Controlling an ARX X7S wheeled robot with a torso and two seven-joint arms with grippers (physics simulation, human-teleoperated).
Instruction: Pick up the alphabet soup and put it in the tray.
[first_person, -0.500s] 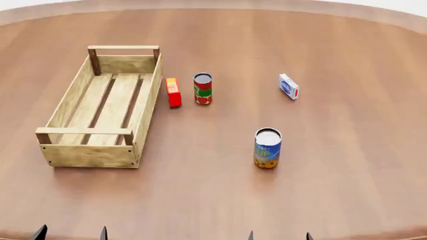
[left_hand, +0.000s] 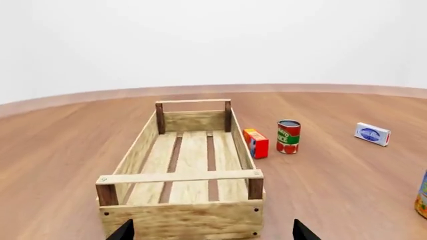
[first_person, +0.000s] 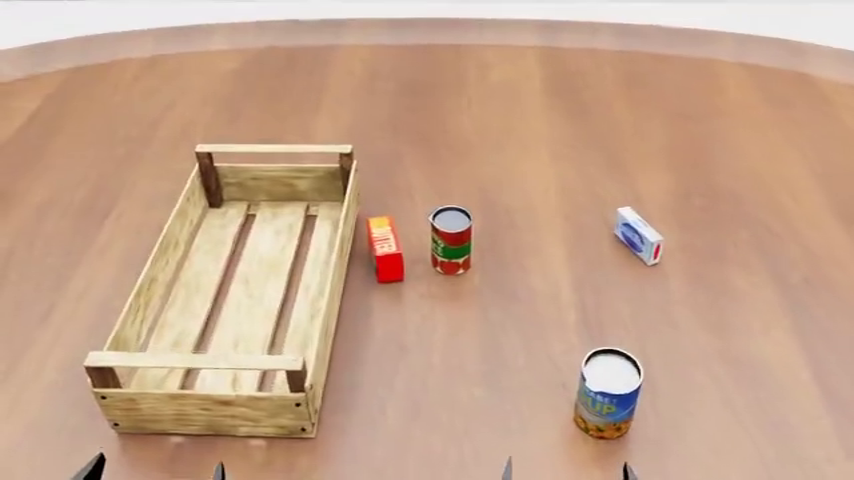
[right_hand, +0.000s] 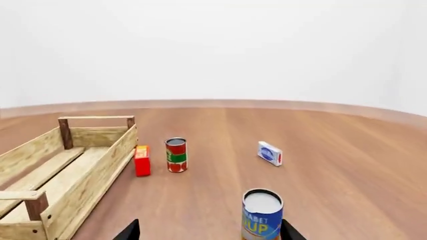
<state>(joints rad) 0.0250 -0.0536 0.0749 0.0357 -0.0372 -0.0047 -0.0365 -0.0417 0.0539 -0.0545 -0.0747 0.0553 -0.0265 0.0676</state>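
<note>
The alphabet soup (first_person: 609, 394), a blue-labelled can with a yellow-orange band and white top, stands upright on the table at the front right; it also shows in the right wrist view (right_hand: 261, 216) and at the edge of the left wrist view (left_hand: 422, 196). The tray (first_person: 174, 290), a light-wood slatted crate, lies at the left and fills the left wrist view (left_hand: 180, 217). My right gripper (right_hand: 211, 232) is open, its tips wide apart, the can just ahead near one tip. My left gripper (left_hand: 212, 233) is open and empty just before the tray's near end. Only fingertips show in the head view.
A red-and-green can (first_person: 451, 240) and a red box (first_person: 386, 249) stand just right of the tray. A small blue-and-white box (first_person: 638, 235) lies at the far right. The wooden table (first_person: 534, 120) stretches far behind them.
The head view has shifted: everything on the table now sits lower and slightly to the right in the picture, closer to me. Nothing on the table has moved relative to the rest.
</note>
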